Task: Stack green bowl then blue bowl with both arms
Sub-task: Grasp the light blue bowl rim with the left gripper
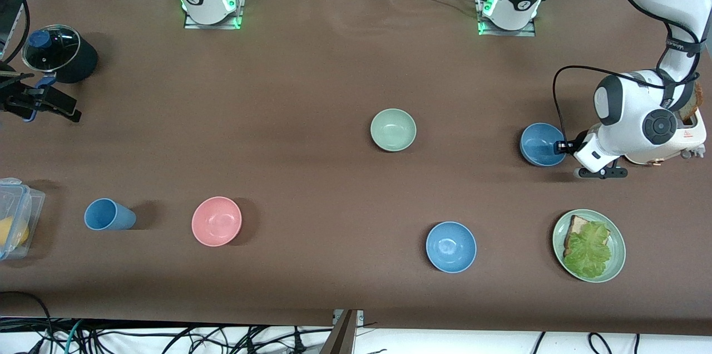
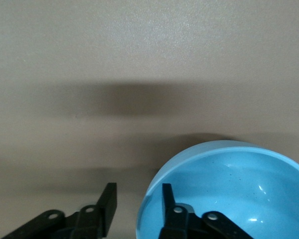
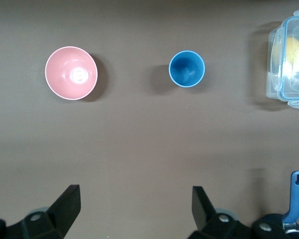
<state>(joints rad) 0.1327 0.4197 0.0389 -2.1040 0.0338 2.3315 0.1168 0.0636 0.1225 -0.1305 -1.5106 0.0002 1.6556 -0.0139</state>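
blue bowl rim between left gripper fingers, right gripper fingers wide over brown table

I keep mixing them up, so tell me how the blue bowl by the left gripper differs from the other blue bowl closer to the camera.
The blue bowl at the left gripper is a duller, greyer blue; the brighter blue bowl is sky blue. The duller one has a finger inside its rim and one outside; the brighter one stands untouched. The duller one lies farther from the front camera, the brighter one beside the green plate. Both are round, upright, empty and alike in size.
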